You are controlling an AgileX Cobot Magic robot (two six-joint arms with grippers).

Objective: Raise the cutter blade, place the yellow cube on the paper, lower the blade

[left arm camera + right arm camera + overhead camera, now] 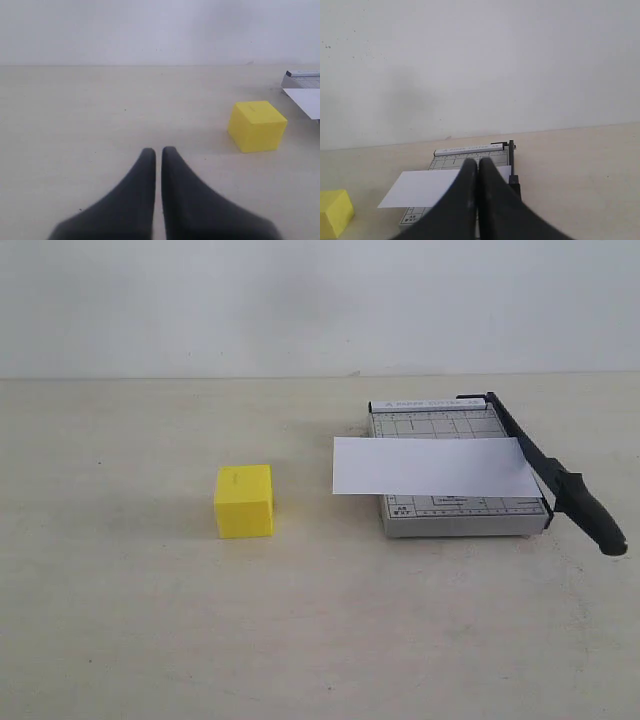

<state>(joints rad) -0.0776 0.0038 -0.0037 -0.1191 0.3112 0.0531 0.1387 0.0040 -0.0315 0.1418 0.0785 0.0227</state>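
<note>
The yellow cube (244, 500) rests on the table left of the grey cutter base (455, 515). The white paper (430, 466) lies across that base and overhangs its left side. The cutter blade (545, 468) is down along the base's right edge, with its thick handle past the front corner. Neither arm shows in the exterior view. In the left wrist view my left gripper (158, 150) is shut and empty, short of the cube (256, 125). In the right wrist view my right gripper (478, 162) is shut and empty, held before the paper (422, 188) and the blade (512, 167).
The cream table (130, 620) stretches wide around both objects. A plain white wall (300, 300) rises behind the table's far edge. A corner of the cutter base (300, 77) and paper shows at the edge of the left wrist view.
</note>
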